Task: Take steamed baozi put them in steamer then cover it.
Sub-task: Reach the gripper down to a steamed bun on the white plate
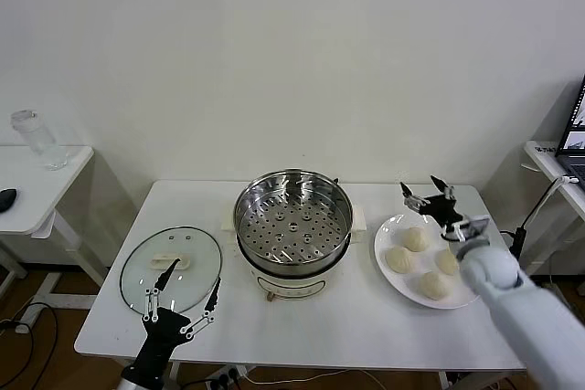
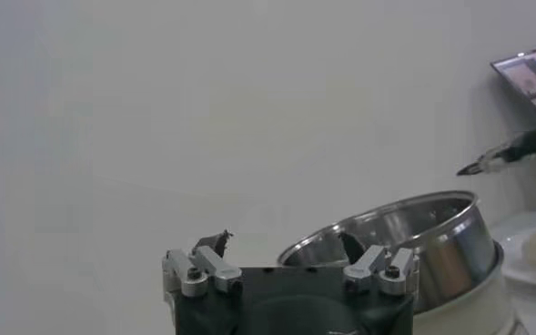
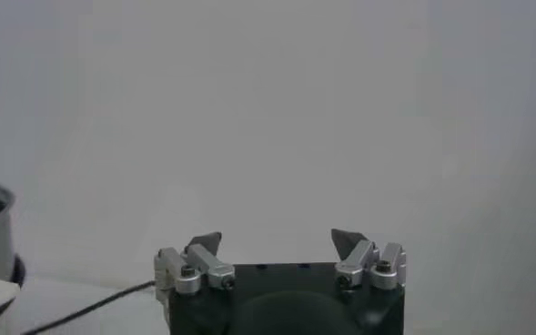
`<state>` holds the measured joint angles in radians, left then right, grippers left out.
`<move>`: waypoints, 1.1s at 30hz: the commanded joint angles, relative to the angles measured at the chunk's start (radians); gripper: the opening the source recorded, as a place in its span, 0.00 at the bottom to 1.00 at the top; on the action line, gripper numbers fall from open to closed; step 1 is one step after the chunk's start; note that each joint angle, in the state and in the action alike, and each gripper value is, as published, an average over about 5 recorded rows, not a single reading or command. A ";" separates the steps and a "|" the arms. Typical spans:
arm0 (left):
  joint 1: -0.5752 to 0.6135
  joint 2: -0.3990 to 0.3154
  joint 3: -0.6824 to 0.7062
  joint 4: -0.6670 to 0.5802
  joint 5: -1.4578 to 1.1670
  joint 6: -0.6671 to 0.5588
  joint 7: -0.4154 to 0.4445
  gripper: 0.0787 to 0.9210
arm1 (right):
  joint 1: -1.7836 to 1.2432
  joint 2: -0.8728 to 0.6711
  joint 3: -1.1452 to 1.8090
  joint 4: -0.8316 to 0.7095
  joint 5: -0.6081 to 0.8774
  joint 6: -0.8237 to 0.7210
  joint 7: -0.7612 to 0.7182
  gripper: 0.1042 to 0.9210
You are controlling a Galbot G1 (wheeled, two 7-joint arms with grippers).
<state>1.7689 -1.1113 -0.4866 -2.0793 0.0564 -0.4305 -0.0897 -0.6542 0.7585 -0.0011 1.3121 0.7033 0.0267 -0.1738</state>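
Centrally on the white table (image 1: 366, 317) sits the steamer (image 1: 292, 226), a shiny steel pot on a white base; its perforated tray is bare, with nothing loaded in it. Four steamed baozi (image 1: 423, 262) lie to its right on a white plate (image 1: 388, 235), grouped close together, one toward the back, two in the middle, one at the front. The cover (image 1: 171, 268) lies flat on the table left of the steamer, glass side down, white handle up, apart from the pot.

Right gripper (image 1: 428, 193) hangs above the far edge of the plate, just beyond the rearmost bun and touching none; fingers spread wide, nothing between them. The right wrist view shows the same spread fingertips (image 3: 204, 244) against the blank wall, with a sliver of the steamer at the frame edge.

Left gripper (image 1: 190, 295) hangs high at the near edge of the table over the front rim of the cover, fingers splayed apart and holding nothing. No fingertip touches the glass. The left wrist view looks across at the steamer's steel wall (image 2: 431, 241) and the plate with a bun beyond it.

A side table (image 1: 37, 180) with a clear jar (image 1: 37, 139) stands off to the left.
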 commanded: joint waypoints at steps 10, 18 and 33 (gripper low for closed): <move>0.012 -0.011 -0.002 -0.019 0.013 0.006 -0.010 0.88 | 0.726 -0.069 -0.635 -0.458 -0.525 -0.024 -1.019 0.88; 0.017 -0.014 -0.005 -0.018 0.016 0.007 -0.009 0.88 | 0.753 0.026 -0.659 -0.530 -0.796 0.022 -1.098 0.88; 0.022 -0.023 -0.009 -0.005 0.020 -0.001 -0.008 0.88 | 0.707 0.165 -0.661 -0.637 -0.891 0.057 -1.023 0.88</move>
<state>1.7885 -1.1326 -0.4961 -2.0879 0.0746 -0.4278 -0.0982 0.0234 0.8588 -0.6281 0.7471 -0.0792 0.0702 -1.1565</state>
